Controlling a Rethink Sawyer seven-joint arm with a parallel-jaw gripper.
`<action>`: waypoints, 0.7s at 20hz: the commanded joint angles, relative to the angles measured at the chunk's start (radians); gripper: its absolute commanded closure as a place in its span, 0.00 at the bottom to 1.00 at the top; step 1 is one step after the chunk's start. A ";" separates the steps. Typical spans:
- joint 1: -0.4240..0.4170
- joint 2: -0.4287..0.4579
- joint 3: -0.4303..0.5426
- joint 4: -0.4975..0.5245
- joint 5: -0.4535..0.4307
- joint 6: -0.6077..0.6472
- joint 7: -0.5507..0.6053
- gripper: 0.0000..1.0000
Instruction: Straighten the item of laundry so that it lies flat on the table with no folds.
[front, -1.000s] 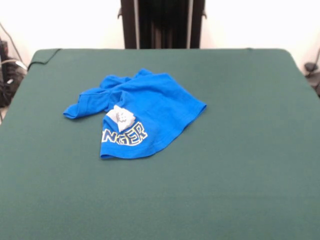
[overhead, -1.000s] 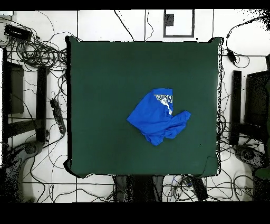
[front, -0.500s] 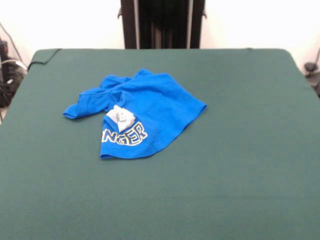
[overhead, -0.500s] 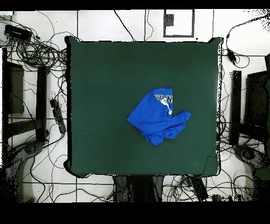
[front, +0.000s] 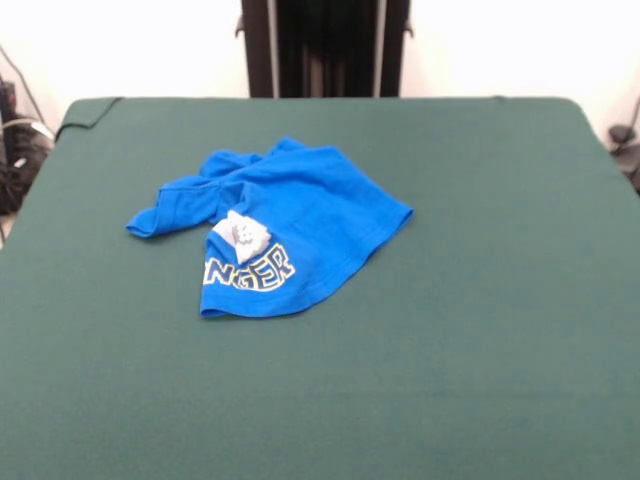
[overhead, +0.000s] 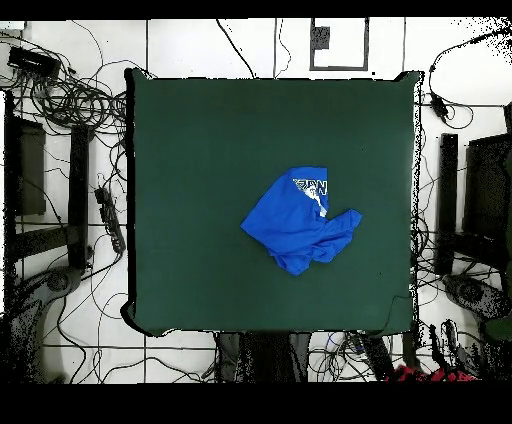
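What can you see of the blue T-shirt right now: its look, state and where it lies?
The T-shirt is bright blue, soft cotton-looking cloth, crumpled and folded over itself, not flat. White outlined block letters curve along its near hem in the front view, partly hidden, with a white-and-grey graphic patch bunched just above them. A rumpled part, maybe a sleeve, trails to the picture's left. It lies on the green table, well inside the edges. Nothing else touches it; the gripper's dark fingers show off the table, at the overhead view's lower right.

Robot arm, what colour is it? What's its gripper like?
Little shows: only a ragged red patch at the overhead view's bottom edge, probably part of the arm, with dark gripper fingers reaching up from it. No cables or markings of it are visible.
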 joint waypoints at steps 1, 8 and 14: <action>-0.052 0.112 0.142 0.466 0.070 -0.093 -0.426 0.00; -0.199 0.149 0.215 0.612 0.184 -0.144 -0.719 0.00; -0.219 0.166 0.245 0.623 0.134 -0.121 -0.616 0.00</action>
